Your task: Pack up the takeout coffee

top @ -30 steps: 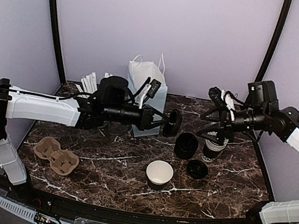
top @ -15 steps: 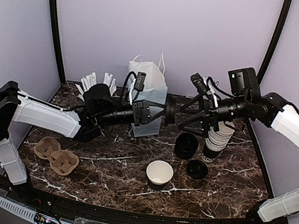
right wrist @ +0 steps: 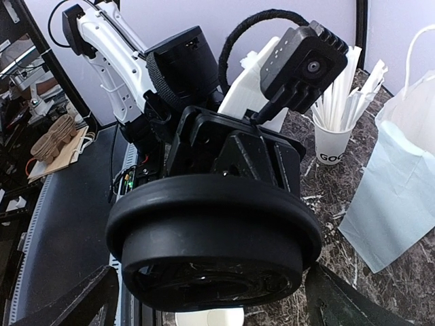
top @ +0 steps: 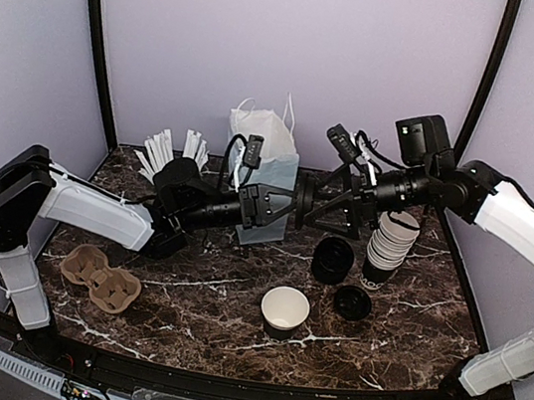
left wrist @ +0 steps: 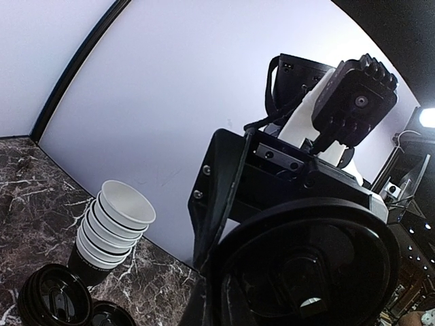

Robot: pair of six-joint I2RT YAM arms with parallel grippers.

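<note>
The left gripper [top: 284, 206] stays pinched on a cup lid, holding it on its side in the air, facing the right gripper [top: 312, 205]. A second ago that gripper hung by the stack of cups [top: 388, 243], well apart. Now it has swung across, fingers spread either side of the lid. The bag [top: 263, 169] stands just behind the left gripper.

Bright, even and soft from overhead; mild sheen on the table [top: 432, 305]; bowed toward wrist-view edges; murky across the near, dark cup lid [right wrist: 214, 234].
</note>
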